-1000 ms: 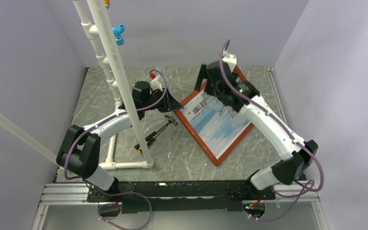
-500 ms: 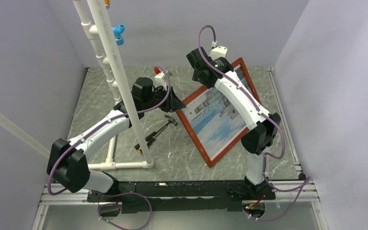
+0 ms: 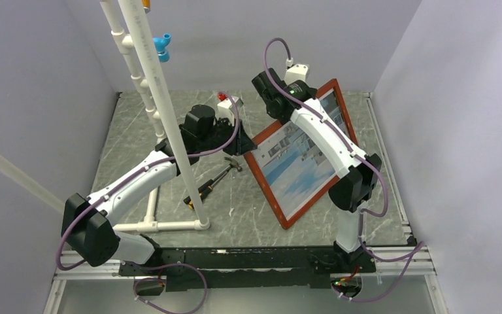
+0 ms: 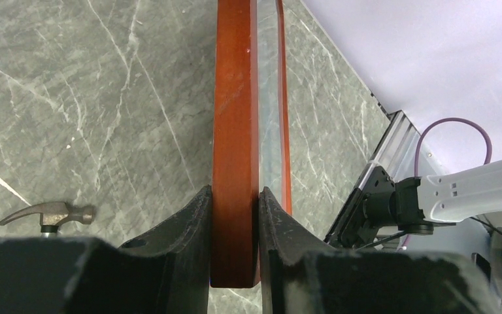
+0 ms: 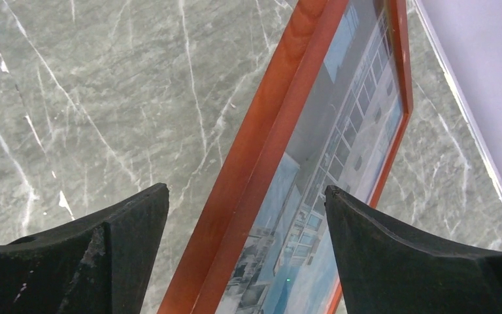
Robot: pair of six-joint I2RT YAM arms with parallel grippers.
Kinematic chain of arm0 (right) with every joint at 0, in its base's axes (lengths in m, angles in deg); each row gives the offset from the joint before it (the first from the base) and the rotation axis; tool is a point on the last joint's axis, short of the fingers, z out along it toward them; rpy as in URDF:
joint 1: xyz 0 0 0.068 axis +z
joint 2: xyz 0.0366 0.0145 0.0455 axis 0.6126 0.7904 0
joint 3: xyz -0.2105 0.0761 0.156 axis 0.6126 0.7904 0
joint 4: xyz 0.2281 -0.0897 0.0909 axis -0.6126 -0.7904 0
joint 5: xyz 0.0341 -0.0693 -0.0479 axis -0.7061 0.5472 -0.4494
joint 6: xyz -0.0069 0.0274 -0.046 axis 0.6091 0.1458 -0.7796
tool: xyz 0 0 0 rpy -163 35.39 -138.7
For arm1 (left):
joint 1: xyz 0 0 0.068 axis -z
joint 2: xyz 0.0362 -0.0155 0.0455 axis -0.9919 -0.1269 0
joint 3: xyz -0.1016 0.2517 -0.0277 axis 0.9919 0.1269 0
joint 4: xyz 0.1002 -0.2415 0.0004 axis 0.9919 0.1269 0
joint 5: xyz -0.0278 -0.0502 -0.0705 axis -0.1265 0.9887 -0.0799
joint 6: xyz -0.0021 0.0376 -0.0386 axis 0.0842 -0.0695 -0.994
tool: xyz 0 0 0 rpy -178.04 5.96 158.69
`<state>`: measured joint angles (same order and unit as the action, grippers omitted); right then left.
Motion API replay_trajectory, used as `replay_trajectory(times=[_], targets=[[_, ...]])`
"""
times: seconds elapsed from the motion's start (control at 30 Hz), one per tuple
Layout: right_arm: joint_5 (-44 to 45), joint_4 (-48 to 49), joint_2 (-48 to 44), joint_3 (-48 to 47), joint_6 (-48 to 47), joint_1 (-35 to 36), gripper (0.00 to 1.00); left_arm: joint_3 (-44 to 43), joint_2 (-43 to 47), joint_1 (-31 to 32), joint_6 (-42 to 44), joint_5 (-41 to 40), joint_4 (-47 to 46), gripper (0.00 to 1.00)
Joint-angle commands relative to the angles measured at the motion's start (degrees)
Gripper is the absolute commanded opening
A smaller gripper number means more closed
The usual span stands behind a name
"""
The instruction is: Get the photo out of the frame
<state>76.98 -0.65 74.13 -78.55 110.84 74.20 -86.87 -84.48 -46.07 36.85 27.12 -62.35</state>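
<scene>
Photo (image 3: 297,170) sits framed at centre; my left gripper (image 4: 235,203) pinches the frame (image 3: 266,190) edge, propping it for my wide-open, empty right gripper (image 5: 245,196).

Right arm (image 3: 327,140) covers photo (image 3: 294,175) middle; hammer (image 3: 217,176) handle end behind white pipe (image 3: 163,98); frame (image 4: 235,131) cropped, wrist views.

Left arm (image 3: 137,180) reaches forward and inward, forearm low. The left gripper (image 4: 235,196) is pinched on the frame (image 4: 235,98) edge, both fingers touching it. Right arm (image 3: 327,140) rises from its elbow toward the far side — right gripper (image 5: 245,196) spread wide, fingers touching nothing.
</scene>
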Motion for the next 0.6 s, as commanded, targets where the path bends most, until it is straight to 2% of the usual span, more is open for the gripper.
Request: replay_trajectory(times=[0.0, 0.43, 0.53, 0.57], targets=[[4.3, -2.3, 1.3, -1.5, -1.2, 0.8, 0.85, -3.4, 2.7, 1.7, 6.7, -2.3, 1.7, 0.00], [7.7, -4.3, 2.6, 0.5, -0.8, 1.1, 0.63, -4.8, 3.0, 3.6, 8.1, -4.1, 3.4, 0.00], [7.5, -3.9, 2.8, 0.2, -1.4, 1.1, 0.52, -4.8, 3.1, 3.8, 7.9, -4.3, 3.3, 0.00], [7.3, -3.9, 2.8, 0.1, -1.5, 1.1, 0.45, -4.7, 3.2, 3.9, 7.7, -4.5, 3.3, 0.00]])
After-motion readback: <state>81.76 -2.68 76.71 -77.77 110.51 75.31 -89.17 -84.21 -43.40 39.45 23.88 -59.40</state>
